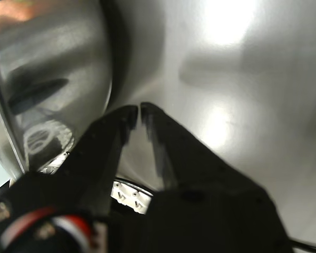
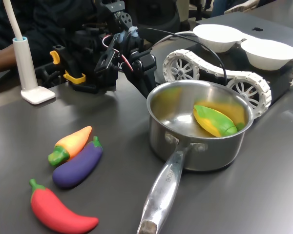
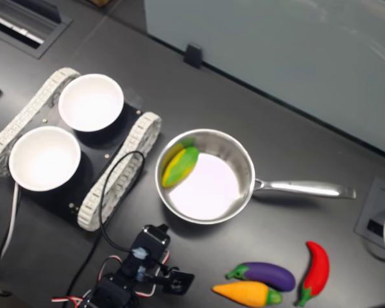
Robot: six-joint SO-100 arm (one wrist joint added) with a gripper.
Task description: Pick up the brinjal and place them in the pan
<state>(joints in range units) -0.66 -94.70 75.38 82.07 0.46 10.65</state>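
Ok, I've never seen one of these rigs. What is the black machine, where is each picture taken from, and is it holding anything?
The black machine is a small robot arm with one gripper. One picture comes from a camera on its wrist: it shows the two fingers nearly together, with nothing between them, close to the pan's shiny outer wall. The other two come from cameras off the arm, one at table level and one overhead. On the dark table sit the steel pan holding a yellow-green toy corn cob, plus the brinjal, a carrot and a red chilli. Two white bowls rest on a tracked vehicle.
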